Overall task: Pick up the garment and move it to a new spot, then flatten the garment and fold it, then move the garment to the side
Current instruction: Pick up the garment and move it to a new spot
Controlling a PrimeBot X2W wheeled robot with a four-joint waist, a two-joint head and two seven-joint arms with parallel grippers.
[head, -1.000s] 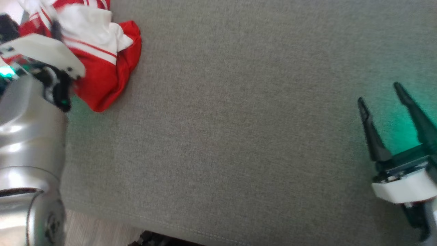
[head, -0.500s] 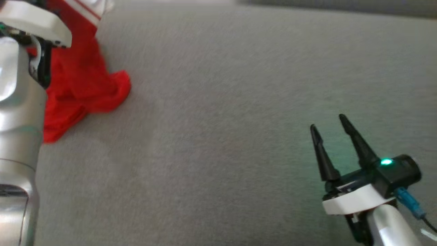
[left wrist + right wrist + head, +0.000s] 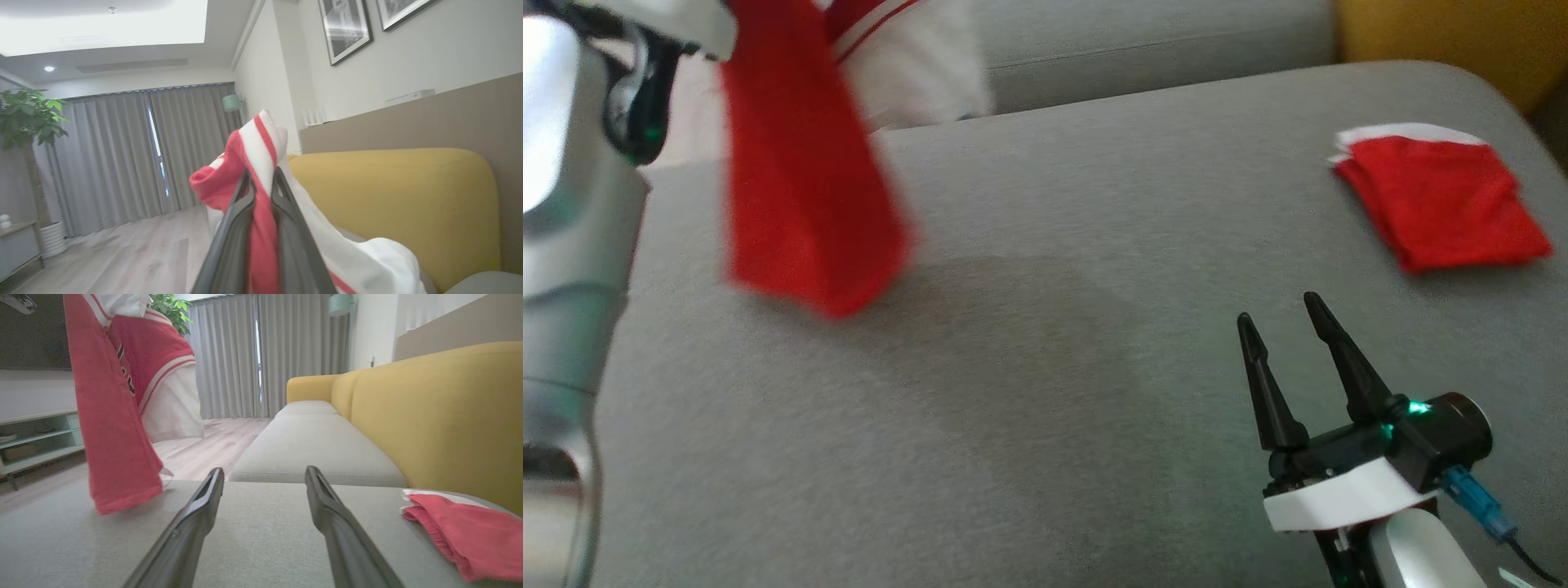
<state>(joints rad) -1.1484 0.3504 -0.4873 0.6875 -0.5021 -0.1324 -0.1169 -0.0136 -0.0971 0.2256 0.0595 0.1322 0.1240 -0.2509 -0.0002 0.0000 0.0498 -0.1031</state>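
The red and white garment (image 3: 809, 171) hangs in the air at the upper left of the head view, blurred, its lower hem just above the grey sofa cushion (image 3: 1045, 392). In the left wrist view my left gripper (image 3: 261, 179) is shut on a striped red and white fold of the garment (image 3: 261, 151). The right wrist view shows the garment (image 3: 118, 416) dangling at the left. My right gripper (image 3: 1282, 318) stands open low over the cushion at the lower right, nothing between its fingers; seen too in its own view, the right gripper (image 3: 265, 475).
A folded red and white cloth (image 3: 1441, 196) lies on the cushion's far right, also seen as the folded cloth (image 3: 466, 531). A yellow backrest (image 3: 441, 416) runs along the right. A second grey cushion (image 3: 314, 449) lies beyond, wooden floor (image 3: 204, 445) to the left.
The head camera has tilted up. My left gripper has lifted the garment off the cushion, so it now hangs free. The right gripper has stayed open.
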